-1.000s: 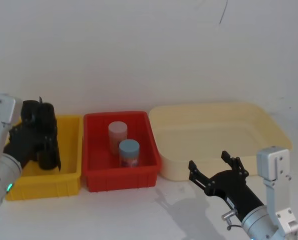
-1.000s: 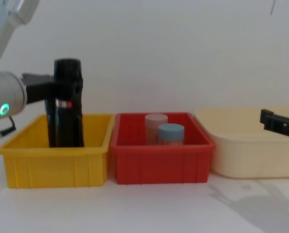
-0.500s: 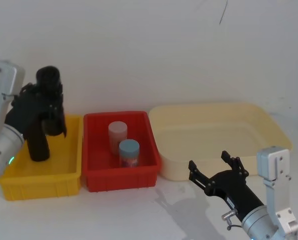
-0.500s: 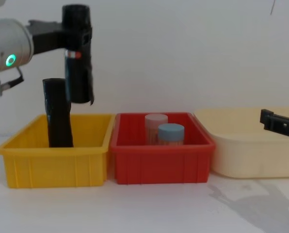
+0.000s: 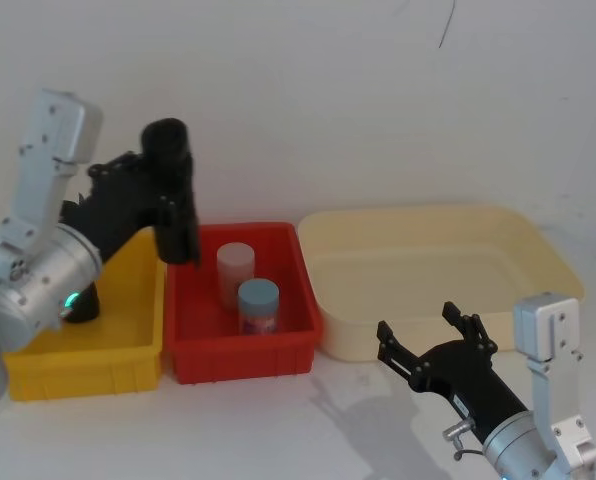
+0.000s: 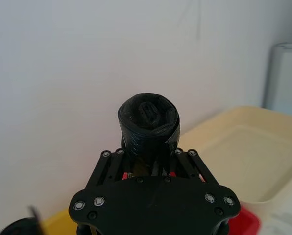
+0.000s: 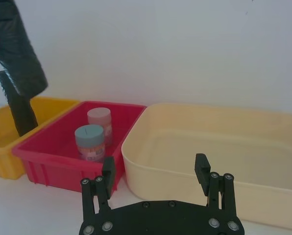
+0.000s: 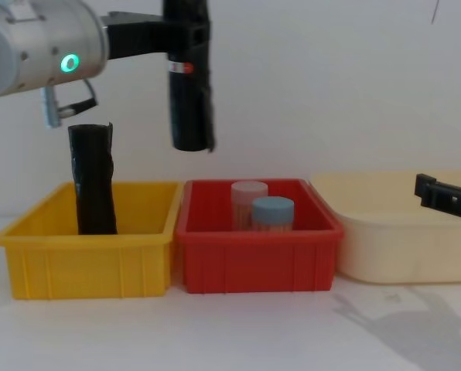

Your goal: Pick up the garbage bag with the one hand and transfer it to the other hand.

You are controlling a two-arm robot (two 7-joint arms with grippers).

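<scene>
In the head view, your left gripper [image 5: 156, 198] is clamped on the garbage bag [image 5: 174, 190], holding it upright in the air above the seam between the yellow bin [image 5: 128, 360] and the red bin [image 5: 278, 350]. Your right gripper [image 5: 420, 326] sits low over the tabletop in front of the cream tub [image 5: 538, 260], jaws spread wide and well apart from the bag. In the left wrist view you are looking down on the rolled top of the bag [image 6: 148, 116], with the fingers closed on either side of it. From the right wrist, the bag [image 7: 16, 54] hangs high, to the left of the red bin [image 7: 48, 156], while the open gripper [image 7: 155, 169] points toward the tub. The chest view shows the grip at the label band, so the bag's [image 8: 189, 93] lower half is free. I'd say that free lower end, up and to the left of the right gripper, is what your handover turns on.
</scene>
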